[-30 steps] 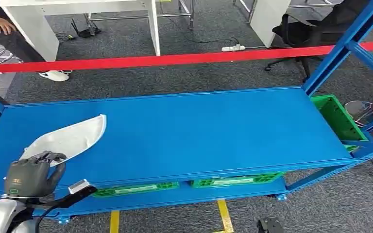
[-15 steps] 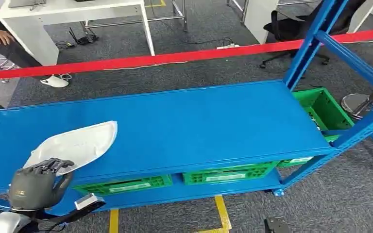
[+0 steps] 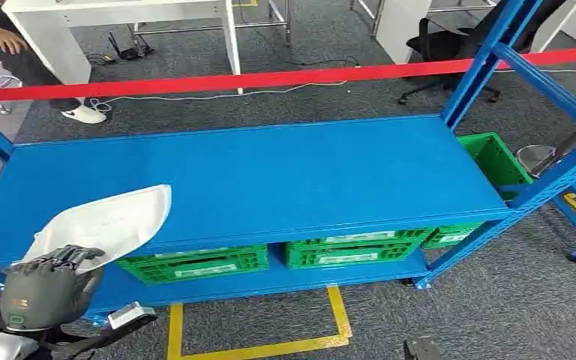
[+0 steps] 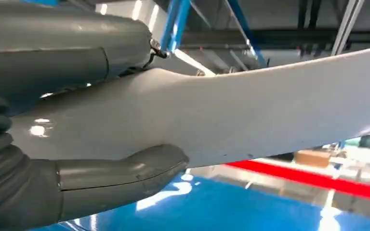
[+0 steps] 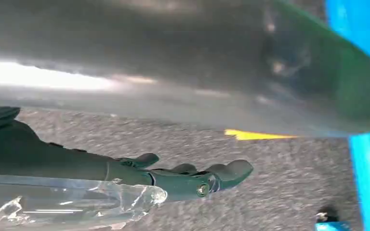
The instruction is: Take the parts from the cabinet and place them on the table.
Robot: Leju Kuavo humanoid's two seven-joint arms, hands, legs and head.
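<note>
White and smooth, a flat, leaf-shaped plastic part [image 3: 103, 222] is pinched at its near end between the left hand's [image 3: 45, 285] thumb and fingers. It hangs above the blue shelf's [image 3: 285, 180] front-left corner, long axis pointing away and rightward. Green crates [image 3: 349, 251] below carry unreadable white labels. The right hand's [image 5: 192, 180] fingers hang loosely apart, holding nothing.

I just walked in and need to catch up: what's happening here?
A humanoid robot is carrying a white curved part in its left robot hand, holding it above the near left end of a blue shelf rack. Green crates sit on the lower shelf. The right robot hand hangs open over grey carpet, holding nothing. The part has not been set down yet.
</note>
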